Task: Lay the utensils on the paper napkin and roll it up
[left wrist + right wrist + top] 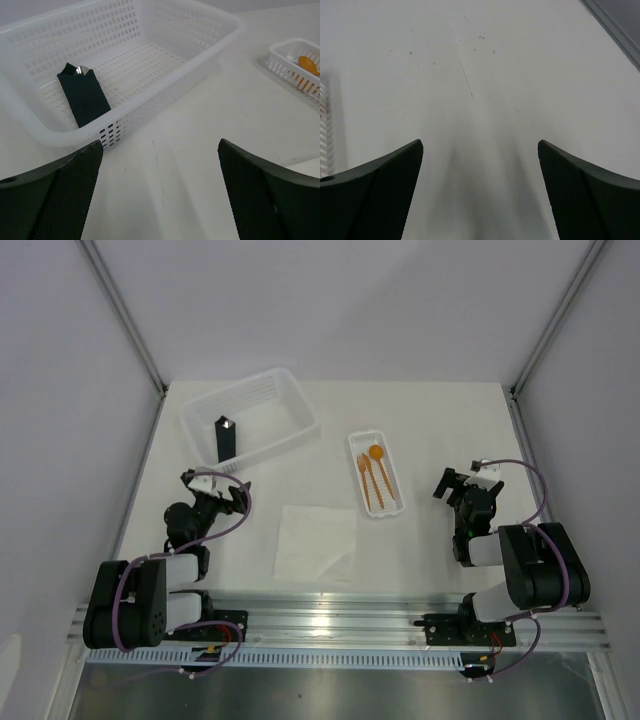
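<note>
The left gripper (217, 483) and right gripper (462, 476) stood wide open, empty; utensils (377, 476) lay in a tray (353, 446) near the napkin (316, 541).

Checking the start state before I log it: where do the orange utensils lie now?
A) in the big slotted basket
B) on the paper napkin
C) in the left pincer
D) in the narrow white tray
D: the orange utensils lie side by side in the narrow white tray, set apart from the paper napkin.

Black block (226, 437) inside slotted basket (235, 390); ribbed tray (354, 462) nearby.
</note>
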Available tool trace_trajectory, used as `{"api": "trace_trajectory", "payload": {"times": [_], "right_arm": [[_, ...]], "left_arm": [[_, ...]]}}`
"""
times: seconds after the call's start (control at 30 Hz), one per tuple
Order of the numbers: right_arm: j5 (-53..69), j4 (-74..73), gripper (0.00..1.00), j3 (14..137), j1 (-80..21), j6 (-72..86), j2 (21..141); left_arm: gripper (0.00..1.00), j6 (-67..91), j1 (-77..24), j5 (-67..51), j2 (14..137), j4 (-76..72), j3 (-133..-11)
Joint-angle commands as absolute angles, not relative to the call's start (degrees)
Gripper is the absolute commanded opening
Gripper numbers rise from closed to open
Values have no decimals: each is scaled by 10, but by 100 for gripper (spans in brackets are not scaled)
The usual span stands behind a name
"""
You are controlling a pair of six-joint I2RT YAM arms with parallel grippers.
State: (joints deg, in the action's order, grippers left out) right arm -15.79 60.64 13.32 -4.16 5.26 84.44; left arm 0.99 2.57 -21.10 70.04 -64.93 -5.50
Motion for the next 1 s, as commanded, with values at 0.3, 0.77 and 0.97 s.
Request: {"api": "trace_trajectory", "payload": {"times": [0.3,0.77,0.97], "right_arm": [[-90,238,98,353,-54,76,716],[-7,-148,22,690,-165,115,852],[-29,-216,23,772,-223,112,949]], "left_arm": [[100,-12,19,-220,682,-658,-71],[99,-96,42,-453,535,89,-436],[99,-206,41,-228,538,341,-555]]}}
